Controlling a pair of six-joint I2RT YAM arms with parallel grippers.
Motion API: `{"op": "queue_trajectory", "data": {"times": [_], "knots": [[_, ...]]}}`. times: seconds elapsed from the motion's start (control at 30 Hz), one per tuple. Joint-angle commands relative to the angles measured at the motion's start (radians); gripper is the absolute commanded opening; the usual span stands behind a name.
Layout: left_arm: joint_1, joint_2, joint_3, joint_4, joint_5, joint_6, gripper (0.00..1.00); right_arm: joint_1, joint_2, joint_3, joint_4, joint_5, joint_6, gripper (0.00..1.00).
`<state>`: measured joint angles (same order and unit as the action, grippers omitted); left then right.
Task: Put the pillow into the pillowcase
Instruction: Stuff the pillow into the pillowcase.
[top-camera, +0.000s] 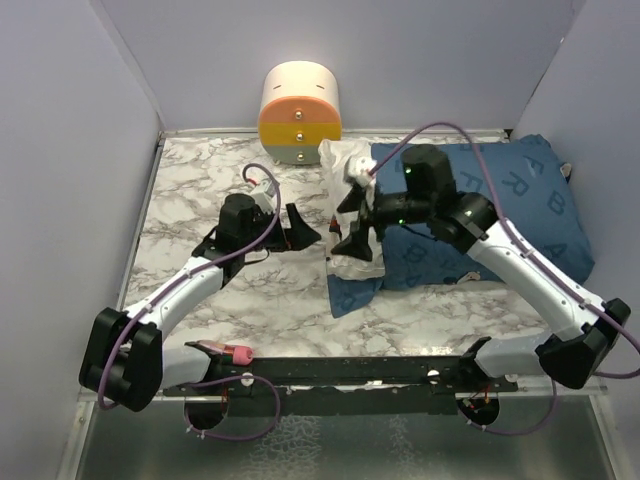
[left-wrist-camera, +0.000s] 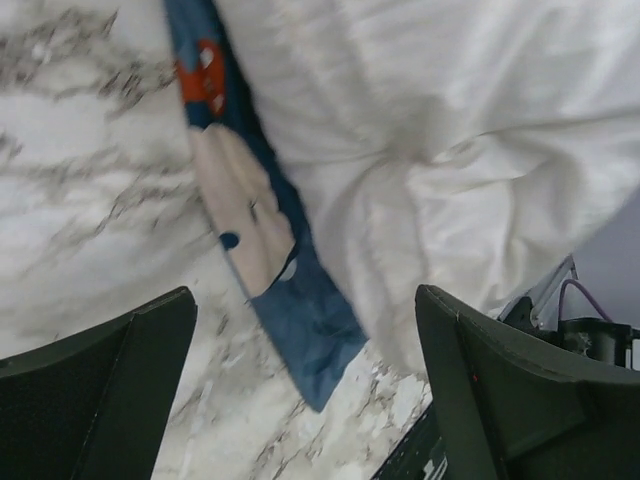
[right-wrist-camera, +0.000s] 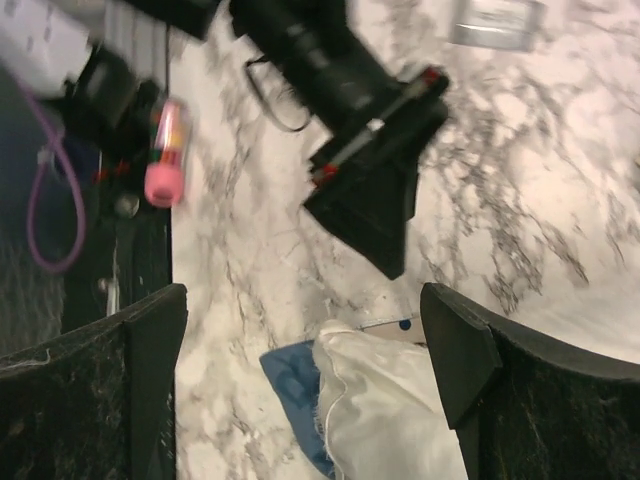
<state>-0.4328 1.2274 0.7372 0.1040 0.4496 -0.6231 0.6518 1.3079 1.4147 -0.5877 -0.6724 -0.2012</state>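
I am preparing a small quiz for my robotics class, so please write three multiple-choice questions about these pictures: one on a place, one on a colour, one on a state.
1. Where does the cream-and-orange cylinder stand?
A. at the far edge of the table
B. beside the arms' bases
C. on top of the pillow

2. What colour is the pillowcase?
A. red
B. blue
C. green

3. How is the left hand?
A. shut on the pillow
B. shut on the pillowcase
C. open, gripping nothing

Answers:
1 A, the top view shows it at the far side of the table.
2 B, the cloth is blue with darker letters.
3 C, it stands wide open in the left wrist view.
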Motion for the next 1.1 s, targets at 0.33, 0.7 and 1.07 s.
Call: {"op": "queue_trajectory", "data": {"times": [0.33,0.7,1.07], "knots": [[0.099,0.004,-0.232,0.124,0.078,-0.199,0.86,0.250,0.245,-0.189,-0.136,0.614,-0.516,0.97],[0.078,0.007,-0.298,0.362,0.165,-0.298,0.77,0.242,0.099,-0.284,0.055,0.865,-0.291,0.01],[-0.082,0.181,-0.186,0.531,-0.003,-0.547,0.64,0.186,-0.060,-0.298,0.101,0.854,-0.057,0.01]]}}
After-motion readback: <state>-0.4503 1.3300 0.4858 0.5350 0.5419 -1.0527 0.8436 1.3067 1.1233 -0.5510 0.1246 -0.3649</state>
